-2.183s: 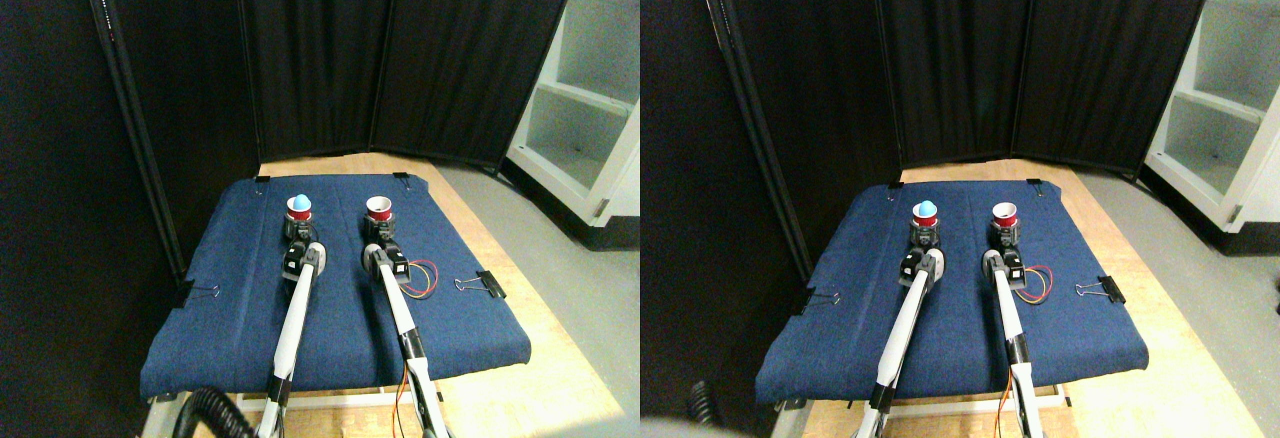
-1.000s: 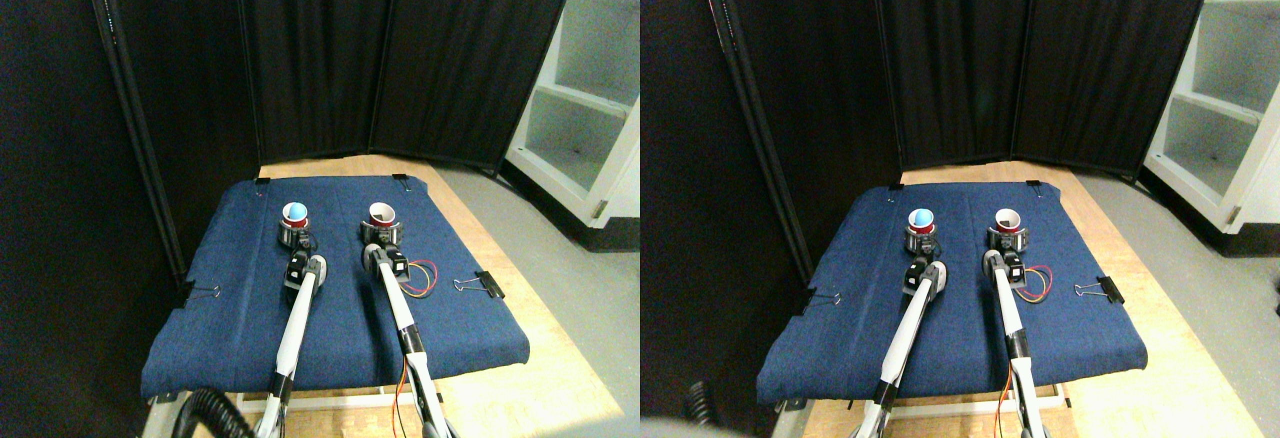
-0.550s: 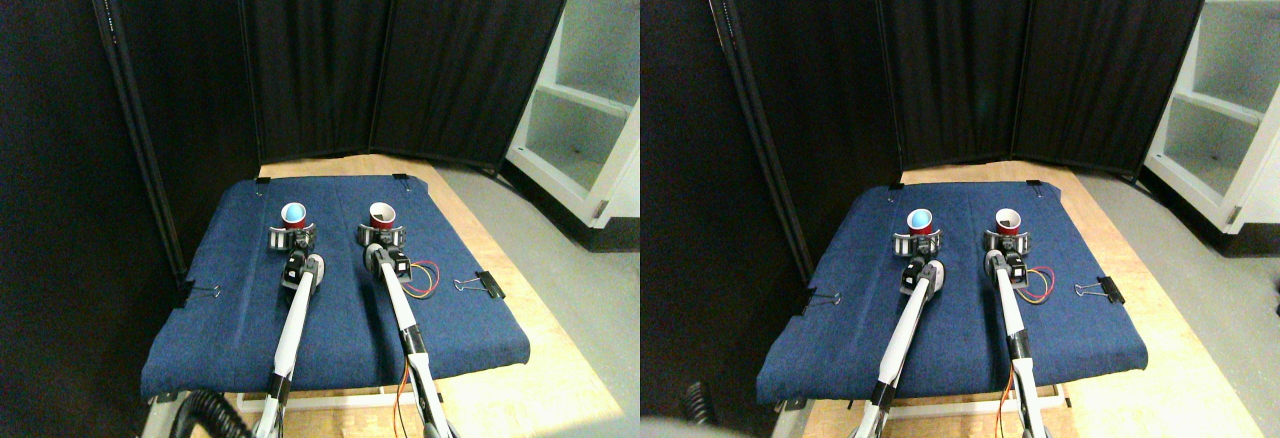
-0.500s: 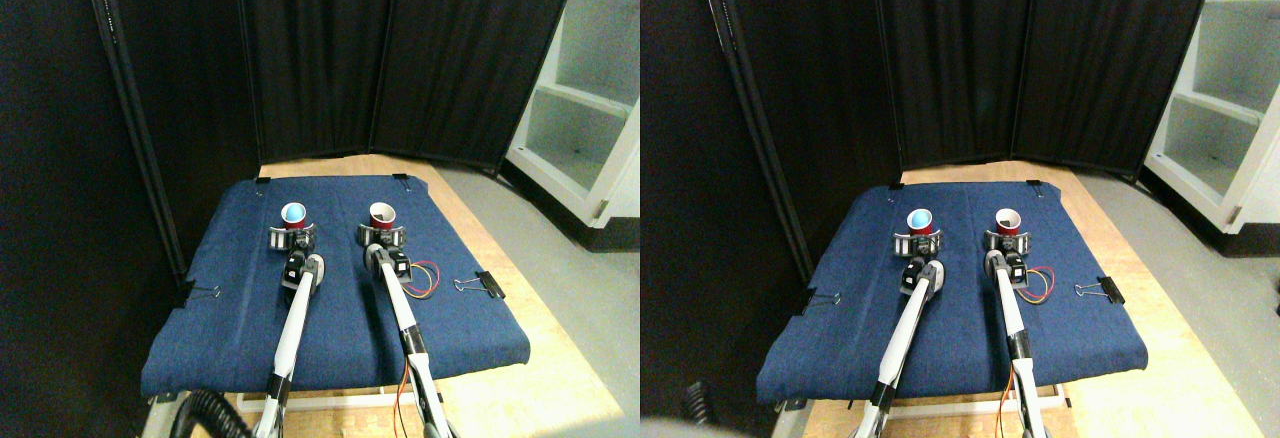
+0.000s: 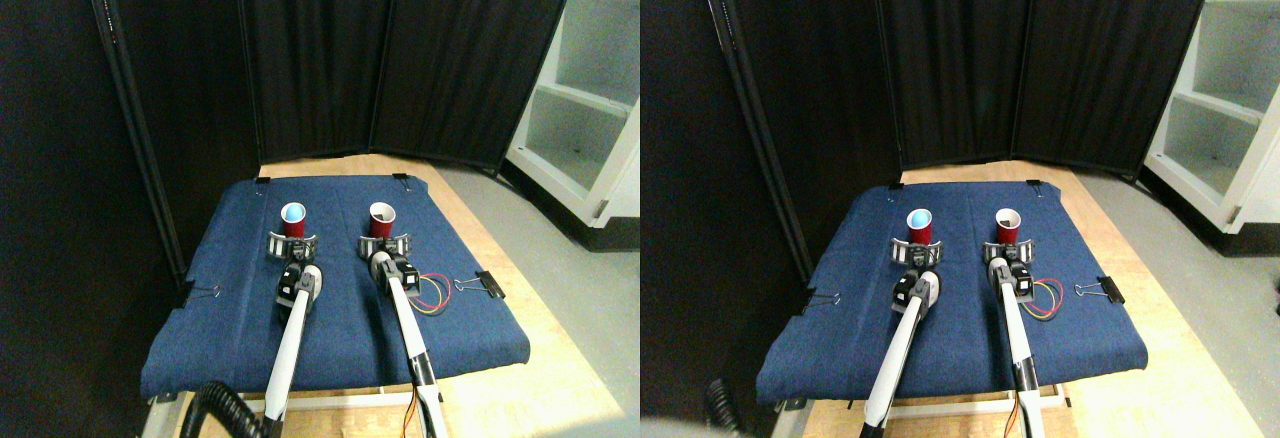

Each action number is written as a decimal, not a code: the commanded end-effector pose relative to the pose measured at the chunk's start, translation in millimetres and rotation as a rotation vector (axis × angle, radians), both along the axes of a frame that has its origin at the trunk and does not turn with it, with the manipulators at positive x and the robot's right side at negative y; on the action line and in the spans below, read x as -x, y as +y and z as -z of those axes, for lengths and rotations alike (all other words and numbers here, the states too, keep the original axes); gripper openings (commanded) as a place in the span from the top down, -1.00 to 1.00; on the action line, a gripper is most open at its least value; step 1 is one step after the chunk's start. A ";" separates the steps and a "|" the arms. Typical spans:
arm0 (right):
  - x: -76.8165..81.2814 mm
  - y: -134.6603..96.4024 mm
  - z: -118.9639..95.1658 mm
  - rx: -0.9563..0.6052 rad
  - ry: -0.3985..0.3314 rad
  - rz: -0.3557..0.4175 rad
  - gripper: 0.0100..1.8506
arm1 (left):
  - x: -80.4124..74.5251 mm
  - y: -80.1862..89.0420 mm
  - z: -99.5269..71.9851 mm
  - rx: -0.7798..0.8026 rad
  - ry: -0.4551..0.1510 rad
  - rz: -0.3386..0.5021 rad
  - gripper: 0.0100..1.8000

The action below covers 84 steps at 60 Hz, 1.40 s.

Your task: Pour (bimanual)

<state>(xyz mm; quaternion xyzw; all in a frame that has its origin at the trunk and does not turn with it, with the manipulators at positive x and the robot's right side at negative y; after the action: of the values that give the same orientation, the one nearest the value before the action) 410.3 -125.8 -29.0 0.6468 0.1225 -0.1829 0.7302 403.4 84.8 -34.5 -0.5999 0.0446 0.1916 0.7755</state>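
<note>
So the biggest thing here is the black folding screen (image 5: 400, 58) across the back, with a white shelf unit (image 5: 585, 108) off to the right of it. In front sits a wooden table (image 5: 500, 268) covered by a blue cloth (image 5: 230, 318), which is pinned down with binder clips; one clip (image 5: 483, 284) sits at the cloth's right edge.

Both pale manipulators come up from the near edge of the cloth. The left gripper (image 5: 293, 246) has its jaws spread wide and is holding nothing. It sits just on the near side of the left red cup (image 5: 293, 222), apart from it as far as I can tell. That cup stands upright toward the far edge of the cloth, left of centre, with something light blue showing inside it.

The right gripper (image 5: 381, 245) is also spread open and empty, just on the near side of the right red cup (image 5: 382, 220), which stands upright level with the other cup, a bit right of centre. Its inside looks pale.

A loop of red and yellow wires (image 5: 432, 293) lies beside the right arm.
</note>
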 end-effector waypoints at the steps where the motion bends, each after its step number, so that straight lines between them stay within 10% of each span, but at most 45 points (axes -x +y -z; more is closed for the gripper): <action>1: 2.9 -1.5 -9.2 0.022 -0.049 0.003 -0.37 | 9.1 -1.5 -3.7 -0.027 0.011 0.036 -0.37; 29: 37.9 -8.3 -16.1 0.070 -0.115 -0.060 -0.42 | 44.8 19.5 -28.6 -0.165 -0.059 0.173 -0.35; 64: 64.2 3.6 -51.3 0.372 -0.221 -0.215 -0.07 | 73.3 31.1 -67.5 -0.670 -0.229 0.465 0.26; 84: 77.0 13.6 -70.8 0.479 -0.334 -0.325 0.35 | 90.4 20.9 -85.6 -1.039 -0.319 0.632 0.23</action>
<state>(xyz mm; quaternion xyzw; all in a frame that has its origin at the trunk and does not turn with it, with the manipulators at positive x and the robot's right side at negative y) 334.6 -116.5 32.4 0.4467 0.0735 -0.0084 0.8916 315.2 108.9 40.6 -0.1259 0.0276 -0.1168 0.9848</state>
